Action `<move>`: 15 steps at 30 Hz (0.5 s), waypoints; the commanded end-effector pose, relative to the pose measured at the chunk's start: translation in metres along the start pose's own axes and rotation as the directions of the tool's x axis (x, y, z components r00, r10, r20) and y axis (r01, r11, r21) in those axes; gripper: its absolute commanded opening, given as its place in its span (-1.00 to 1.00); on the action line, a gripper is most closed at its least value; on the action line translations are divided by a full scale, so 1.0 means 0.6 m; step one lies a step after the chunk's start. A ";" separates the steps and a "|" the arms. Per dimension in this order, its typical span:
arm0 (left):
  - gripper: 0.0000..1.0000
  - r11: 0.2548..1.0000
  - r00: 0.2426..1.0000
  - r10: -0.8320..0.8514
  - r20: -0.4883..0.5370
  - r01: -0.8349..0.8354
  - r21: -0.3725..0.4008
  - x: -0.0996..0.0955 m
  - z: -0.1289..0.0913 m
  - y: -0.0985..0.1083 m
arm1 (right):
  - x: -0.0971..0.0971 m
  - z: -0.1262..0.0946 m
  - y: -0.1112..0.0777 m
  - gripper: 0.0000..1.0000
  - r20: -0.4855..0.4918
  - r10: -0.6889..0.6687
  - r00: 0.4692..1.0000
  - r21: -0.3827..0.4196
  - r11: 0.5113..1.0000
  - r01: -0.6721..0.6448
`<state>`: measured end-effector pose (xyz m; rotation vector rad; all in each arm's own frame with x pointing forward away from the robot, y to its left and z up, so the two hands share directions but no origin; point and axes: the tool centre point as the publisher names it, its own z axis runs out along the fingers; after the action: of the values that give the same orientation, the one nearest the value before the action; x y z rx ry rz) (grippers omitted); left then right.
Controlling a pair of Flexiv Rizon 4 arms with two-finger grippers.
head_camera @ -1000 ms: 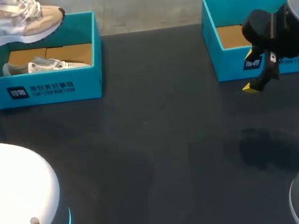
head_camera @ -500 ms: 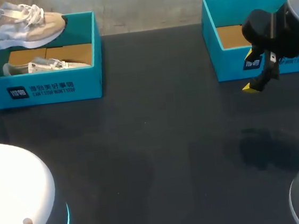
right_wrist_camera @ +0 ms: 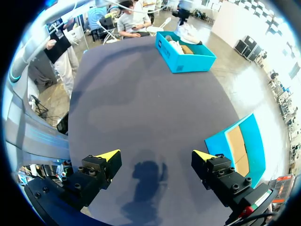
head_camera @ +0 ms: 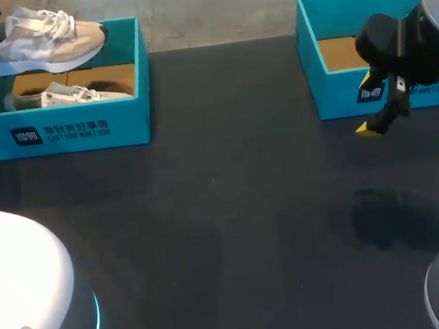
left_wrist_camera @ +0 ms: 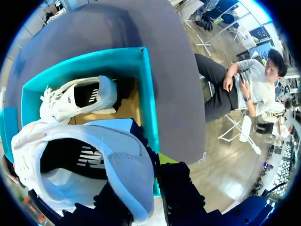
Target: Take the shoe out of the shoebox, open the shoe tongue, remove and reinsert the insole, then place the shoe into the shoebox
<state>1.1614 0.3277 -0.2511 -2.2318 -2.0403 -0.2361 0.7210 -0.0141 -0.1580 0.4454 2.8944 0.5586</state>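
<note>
The dark table carries two teal boxes, well apart. The shoebox sits at the far left, and a second teal box with a bare cardboard floor sits at the far right.

My left arm's white housing fills the near left corner of the head view. It has turned a little over the last second, and the small dot on its shell has slid leftward. My right arm hangs just in front of the second box and has not moved.

The held shoe, a pale grey and beige sneaker, is in the air over the shoebox's far side, sole down and toe pointing right. A second ago it hung further left, partly out of the view. It has since travelled right and come slightly lower, so its toe now lies over the box's far right part. Under it a second white sneaker stands sole down on the box's cardboard floor, unchanged.

In the left wrist view the left gripper is clamped on the held shoe's heel, with one yellow tip showing just outside the heel. The shoe's open collar faces the camera. The right gripper has its fingers spread wide over bare table, holding nothing, exactly as before.
</note>
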 end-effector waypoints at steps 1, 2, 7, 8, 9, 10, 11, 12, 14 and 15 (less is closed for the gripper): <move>-1.00 1.000 1.000 -0.001 0.005 0.001 0.017 -0.003 0.013 0.019 | -0.002 0.003 0.002 1.00 -0.001 0.001 1.000 0.003 1.000 -0.001; -1.00 1.000 1.000 0.000 0.004 0.000 0.017 -0.005 0.017 0.020 | -0.002 0.003 0.002 1.00 -0.001 0.001 1.000 0.003 1.000 -0.001; -1.00 1.000 1.000 0.002 -0.004 -0.002 0.012 -0.014 0.033 0.025 | -0.002 0.003 0.002 1.00 -0.001 0.001 1.000 0.003 1.000 -0.001; -1.00 1.000 1.000 0.004 -0.006 -0.004 0.011 -0.015 0.035 0.027 | -0.002 0.003 0.002 1.00 -0.001 0.001 1.000 0.003 1.000 -0.001; -1.00 1.000 1.000 0.005 -0.009 -0.005 0.009 -0.016 0.037 0.028 | -0.002 0.003 0.002 1.00 -0.001 0.001 1.000 0.003 1.000 -0.001; -1.00 1.000 1.000 0.004 -0.008 -0.004 0.007 -0.017 0.039 0.029 | -0.002 0.003 0.002 1.00 -0.001 0.001 1.000 0.003 1.000 -0.001; -1.00 1.000 1.000 0.006 -0.011 -0.006 0.006 -0.019 0.042 0.030 | -0.002 0.003 0.002 1.00 -0.001 0.001 1.000 0.003 1.000 -0.001; -1.00 1.000 1.000 0.004 -0.012 -0.004 0.004 -0.020 0.043 0.031 | -0.002 0.003 0.002 1.00 -0.001 0.001 1.000 0.003 1.000 -0.001; -1.00 1.000 1.000 0.003 -0.011 -0.003 0.003 -0.021 0.048 0.034 | -0.002 0.003 0.002 1.00 -0.001 0.001 1.000 0.003 1.000 -0.001; -1.00 1.000 1.000 0.000 -0.012 0.000 0.000 -0.022 0.051 0.035 | -0.002 0.003 0.002 1.00 -0.001 0.001 1.000 0.003 1.000 -0.001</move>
<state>1.1778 0.3183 -0.2790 -2.2270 -2.0327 -0.2486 0.7210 -0.0141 -0.1580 0.4454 2.8944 0.5586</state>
